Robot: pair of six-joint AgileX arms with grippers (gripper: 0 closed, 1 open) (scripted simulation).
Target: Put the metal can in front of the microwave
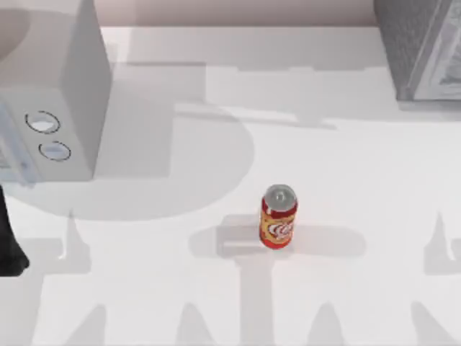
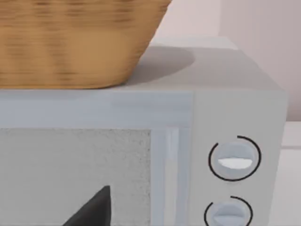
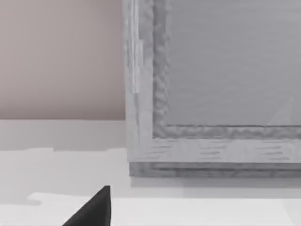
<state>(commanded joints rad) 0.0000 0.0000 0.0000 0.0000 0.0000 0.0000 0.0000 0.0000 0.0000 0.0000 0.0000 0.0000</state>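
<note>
The metal can [image 1: 278, 216] stands upright on the white table a little right of the middle, red and orange-yellow with a silver top. The microwave [image 1: 61, 94] is a pale grey box at the table's far left, with its two ringed dials [image 2: 234, 159] facing the front. My left arm [image 1: 9, 245] is at the table's left edge, in front of the microwave and well away from the can. A black tip of my left gripper [image 2: 94, 211] points at the microwave's glass door [image 2: 75, 174]. A black tip of my right gripper [image 3: 94, 211] shows before a speckled box.
A darker speckled grey box [image 1: 421, 47] stands at the far right corner of the table. A wicker basket [image 2: 70, 42] sits on top of the microwave. Open white tabletop [image 1: 158, 238] lies between the can and the microwave's front.
</note>
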